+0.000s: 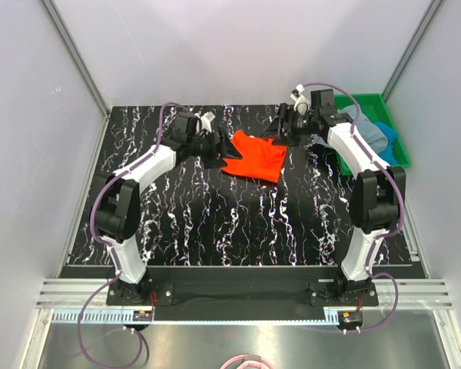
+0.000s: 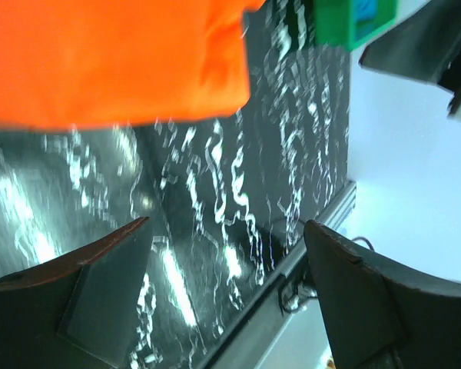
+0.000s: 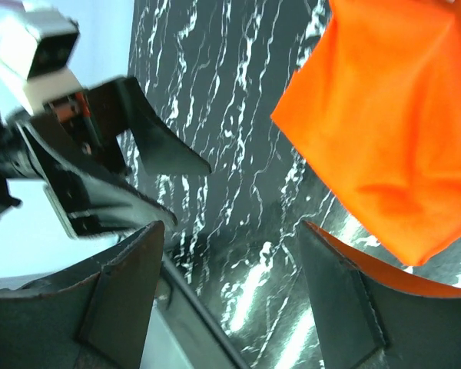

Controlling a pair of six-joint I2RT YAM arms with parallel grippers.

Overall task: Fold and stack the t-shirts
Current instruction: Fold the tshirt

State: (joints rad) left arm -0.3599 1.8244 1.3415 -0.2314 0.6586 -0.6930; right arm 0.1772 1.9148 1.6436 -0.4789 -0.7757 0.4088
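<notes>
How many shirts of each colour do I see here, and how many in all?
Orange shirt: 1
Grey-blue shirt: 1, in the green tray
Bright blue shirt: 1, in the same tray
Total: 3

A green tray (image 1: 371, 98) sits at the far right of the black marbled table (image 1: 238, 223).

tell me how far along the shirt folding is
Early. Done: the orange shirt lies on the table, bunched into a rough shape, not a neat rectangle. In hand: the left pincer and right pincer flank it, both open, gripping nothing. Left: finish that fold, then fold the grey-blue shirt and blue shirt, both in the green tray; no stack exists yet.
</notes>
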